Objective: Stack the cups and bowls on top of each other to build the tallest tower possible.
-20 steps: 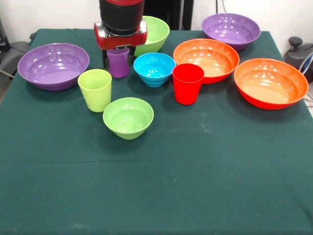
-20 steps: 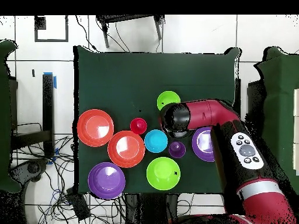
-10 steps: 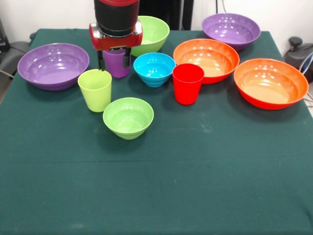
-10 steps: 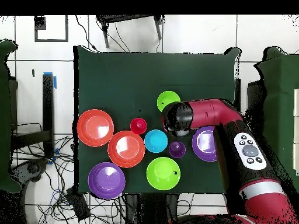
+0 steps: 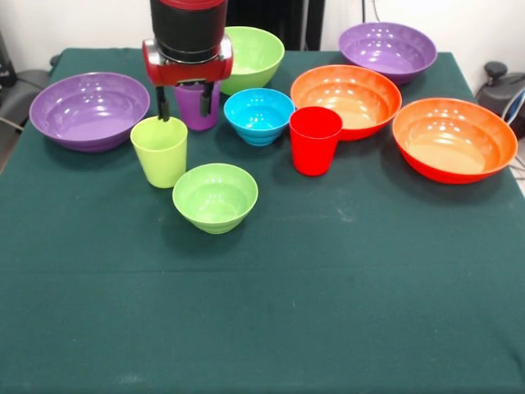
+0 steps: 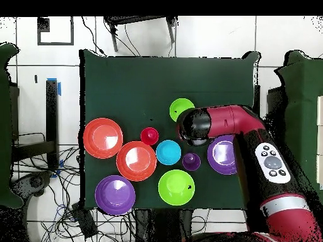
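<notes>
My gripper (image 5: 184, 113) hangs open over the table's back left, its head (image 6: 194, 126) seen from above. One finger (image 5: 162, 107) is just above the far rim of the lime green cup (image 5: 159, 150). The purple cup (image 5: 197, 107) stands behind the fingers, free of them. Further right are the small blue bowl (image 5: 259, 115) and the red cup (image 5: 315, 139). The small lime-green bowl (image 5: 215, 197) sits nearest the front. Each cup and bowl stands alone, and no tower is in view.
A medium lime-green bowl (image 5: 256, 56) sits behind the arm. Wide purple bowls (image 5: 90, 109) (image 5: 387, 51) are at the back left and back right. Two orange bowls (image 5: 346, 98) (image 5: 454, 138) sit on the right. Green cloth (image 5: 262, 312) covers the table.
The gripper has shifted left and slightly toward the front, away from the purple cup and toward the lime green cup. The purple cup stays on the table.
</notes>
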Robot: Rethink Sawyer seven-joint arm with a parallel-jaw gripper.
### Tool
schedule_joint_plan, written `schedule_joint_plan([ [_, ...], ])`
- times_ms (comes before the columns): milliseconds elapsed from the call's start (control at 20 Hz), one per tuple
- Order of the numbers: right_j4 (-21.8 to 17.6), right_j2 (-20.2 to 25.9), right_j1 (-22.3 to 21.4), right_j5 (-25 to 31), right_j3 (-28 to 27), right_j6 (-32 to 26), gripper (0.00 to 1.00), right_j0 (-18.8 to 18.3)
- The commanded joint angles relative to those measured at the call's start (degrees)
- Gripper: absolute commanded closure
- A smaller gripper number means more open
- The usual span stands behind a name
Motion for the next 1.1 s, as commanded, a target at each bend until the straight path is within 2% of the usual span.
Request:
schedule_joint_plan([
  [50,-3.3,3.7,4.8,-0.8,-3.5,-12.0,0.00,-0.4],
  [550,-4.1,4.6,6.4,-3.1,-3.8,-12.2,0.00,-1.4],
  [1100,-4.6,5.1,6.2,-5.3,-0.8,-10.0,0.00,-2.6],
])
